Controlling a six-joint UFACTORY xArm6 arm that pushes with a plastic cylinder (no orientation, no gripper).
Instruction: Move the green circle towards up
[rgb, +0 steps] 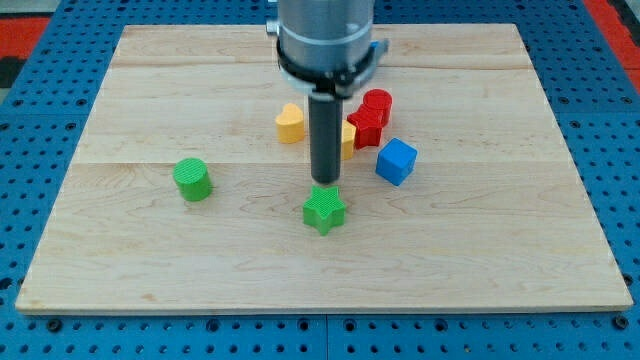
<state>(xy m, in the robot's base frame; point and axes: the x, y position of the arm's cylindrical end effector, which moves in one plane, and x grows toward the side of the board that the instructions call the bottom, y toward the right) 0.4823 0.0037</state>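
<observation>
My tip (325, 183) just above green star (324, 211) (ridged green circle (192, 179) leftward).

No readable text, label, brand, number or sign appears anywhere on the board, blocks or arm

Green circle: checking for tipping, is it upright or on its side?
Upright: the green circle shows its round top face up, flat on the board.
</observation>
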